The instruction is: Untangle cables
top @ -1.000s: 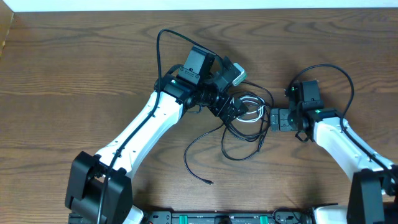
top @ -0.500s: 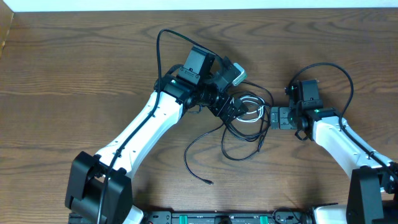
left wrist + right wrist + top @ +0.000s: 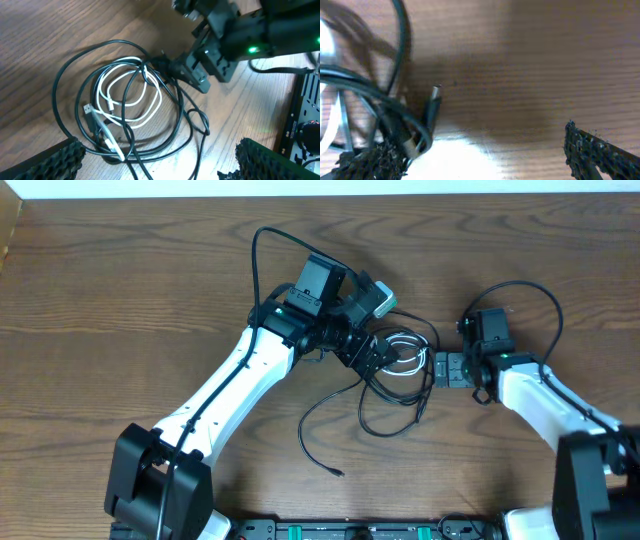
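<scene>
Cables (image 3: 395, 375) lie in a tangled heap mid-tabletop (image 3: 120, 300), between my two pincers. White cord (image 3: 127, 95) sits coiled inside black loops (image 3: 62, 90). One black tail (image 3: 300, 432) trails off toward my base. Left pincer (image 3: 375, 358) is spread wide over the heap, grasping nothing. Right pincer (image 3: 436, 370) is likewise released, low at the heap's right edge, with a black plug (image 3: 434, 102) just beside its finger (image 3: 370, 160).

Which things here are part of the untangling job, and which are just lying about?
Job:
- black cables
- white cable, looped inside the black tangle

Not the job:
- arm wiring, thicker and fixed to the robot
- table
</scene>
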`<state>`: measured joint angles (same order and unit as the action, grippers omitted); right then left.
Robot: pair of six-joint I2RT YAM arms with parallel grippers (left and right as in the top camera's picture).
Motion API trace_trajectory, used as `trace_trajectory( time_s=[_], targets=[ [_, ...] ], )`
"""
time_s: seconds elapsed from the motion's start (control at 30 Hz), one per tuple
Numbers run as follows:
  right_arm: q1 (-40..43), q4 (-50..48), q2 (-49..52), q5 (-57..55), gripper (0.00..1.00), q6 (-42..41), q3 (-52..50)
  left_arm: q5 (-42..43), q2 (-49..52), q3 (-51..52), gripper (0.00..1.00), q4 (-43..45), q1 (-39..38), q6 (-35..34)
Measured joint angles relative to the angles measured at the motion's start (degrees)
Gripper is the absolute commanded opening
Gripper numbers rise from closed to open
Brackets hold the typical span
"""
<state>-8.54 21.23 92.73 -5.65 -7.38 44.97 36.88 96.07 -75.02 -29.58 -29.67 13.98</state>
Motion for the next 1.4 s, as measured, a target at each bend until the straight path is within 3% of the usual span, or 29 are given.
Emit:
trace_trajectory(
  time_s=[0.3, 0.57, 0.97, 1.33, 1.4],
  targets=[
    [0.02, -6.36, 3.56, 0.87, 0.99, -0.35, 0.39, 0.00, 0.00, 0.00, 0.98, 0.02, 0.00, 0.00],
    [0.07, -5.40, 3.45, 3.28, 0.99, -1.14, 0.39, 0.00, 0.00, 0.00, 0.98, 0.02, 0.00, 0.02],
    [0.07, 6.58, -10.29, 12.15, 0.99, -0.74, 0.15, 0.00, 0.00, 0.00, 0.98, 0.02, 0.00, 0.00],
    [0.04, 0.76, -11.23, 15.43, 0.99, -1.18, 0.13, 0.00, 0.00, 0.00, 0.98, 0.02, 0.00, 0.02],
    [0.00, -0.46, -10.40, 17.31, 0.95, -1.38, 0.13, 0.00, 0.00, 0.00, 0.98, 0.02, 0.00, 0.00]
  ],
)
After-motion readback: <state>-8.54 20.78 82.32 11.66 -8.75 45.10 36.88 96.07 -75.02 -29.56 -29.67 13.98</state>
